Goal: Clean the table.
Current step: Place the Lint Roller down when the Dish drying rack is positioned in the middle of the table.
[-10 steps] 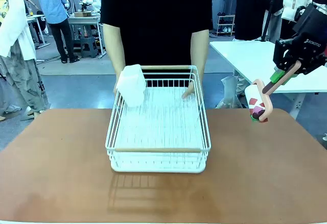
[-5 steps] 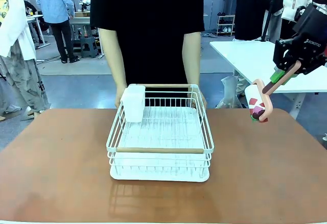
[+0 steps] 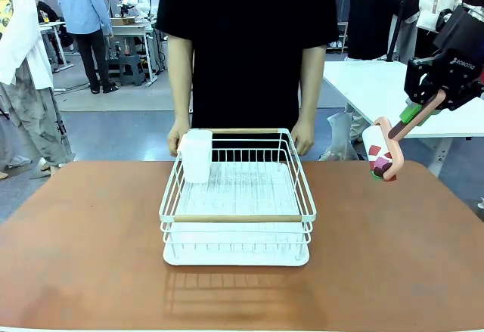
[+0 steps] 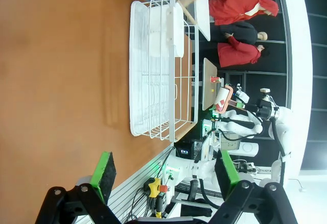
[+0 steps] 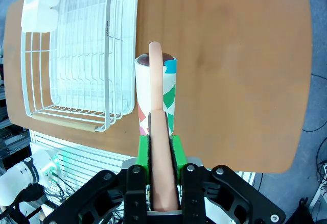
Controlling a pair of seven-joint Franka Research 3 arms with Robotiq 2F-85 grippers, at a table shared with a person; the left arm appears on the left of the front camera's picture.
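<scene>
A smooth, glossy reddish-brown desk [image 3: 91,256] spans the near foreground, carrying a white wire dish rack with wooden handles [image 3: 237,203] at its centre. A person's hands [image 3: 304,137] rest at the rack's far edge. The right end effector [image 3: 412,117] is clamped on the pink handle of a patterned lint roller [image 3: 381,158], above the desk's right edge. The left wrist view shows the left end effector [image 4: 166,172] spread open.

Table [image 3: 83,249]: terracotta brown. Wire rack [image 3: 237,215]: white w/ tan wood handles. Roller [image 5: 156,94]: pink handle; white, red, teal, green patches.
</scene>
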